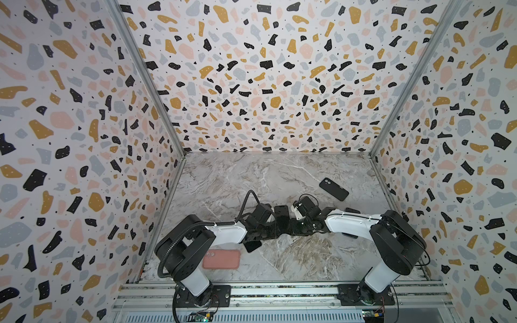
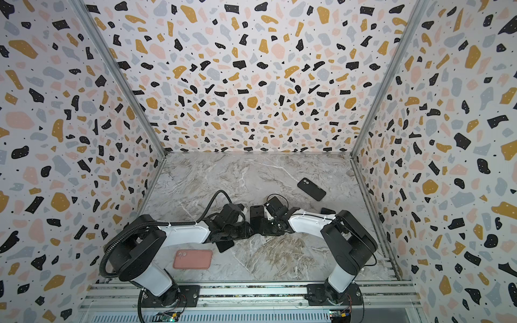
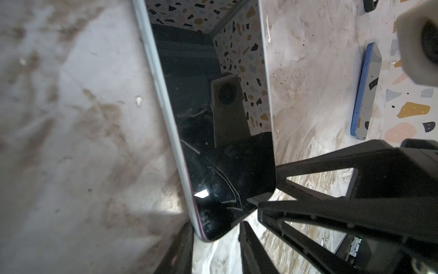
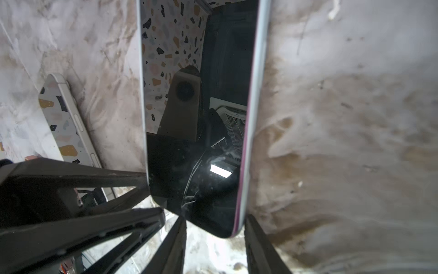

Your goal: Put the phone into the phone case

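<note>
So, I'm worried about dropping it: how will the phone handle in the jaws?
Probably stiff: the phone has straight edges. Likely slippery: its glass reflects like a mirror, and the rim looks smooth. Perhaps fragile: pale lines near one corner might be cracks.

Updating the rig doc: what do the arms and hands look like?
Left arm and right arm: white link shells, black joint housings, black base plates. Thick black corrugated hose on the left only. Left hand and right hand: black, truss-like fingers with triangular cut-outs. Cream wrist-camera housing.
</note>
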Robot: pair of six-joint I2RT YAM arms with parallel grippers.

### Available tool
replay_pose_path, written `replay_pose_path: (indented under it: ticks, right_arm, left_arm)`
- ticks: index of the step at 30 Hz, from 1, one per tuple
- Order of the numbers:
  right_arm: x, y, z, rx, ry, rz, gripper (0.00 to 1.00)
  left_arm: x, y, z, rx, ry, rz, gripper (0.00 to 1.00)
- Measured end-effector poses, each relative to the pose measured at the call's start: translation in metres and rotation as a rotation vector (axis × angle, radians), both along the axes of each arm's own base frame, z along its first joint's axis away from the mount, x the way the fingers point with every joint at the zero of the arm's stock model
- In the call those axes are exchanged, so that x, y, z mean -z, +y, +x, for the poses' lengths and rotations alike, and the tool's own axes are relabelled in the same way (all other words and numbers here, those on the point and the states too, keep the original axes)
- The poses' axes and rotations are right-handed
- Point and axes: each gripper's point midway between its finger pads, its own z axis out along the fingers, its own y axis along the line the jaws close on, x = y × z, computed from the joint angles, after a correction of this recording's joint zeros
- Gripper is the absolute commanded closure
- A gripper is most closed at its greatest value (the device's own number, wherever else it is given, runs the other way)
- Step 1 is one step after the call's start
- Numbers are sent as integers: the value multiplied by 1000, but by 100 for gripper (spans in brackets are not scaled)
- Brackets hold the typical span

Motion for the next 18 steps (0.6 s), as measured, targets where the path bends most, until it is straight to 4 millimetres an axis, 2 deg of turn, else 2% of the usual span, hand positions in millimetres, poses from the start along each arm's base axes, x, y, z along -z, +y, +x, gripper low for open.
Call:
replay_pose_path:
  ticks: [18]
  right_arm:
    - [3,-3,2,14,-13,-26,69]
  left_arm:
    - [3,1,2,-9,-11,3,72]
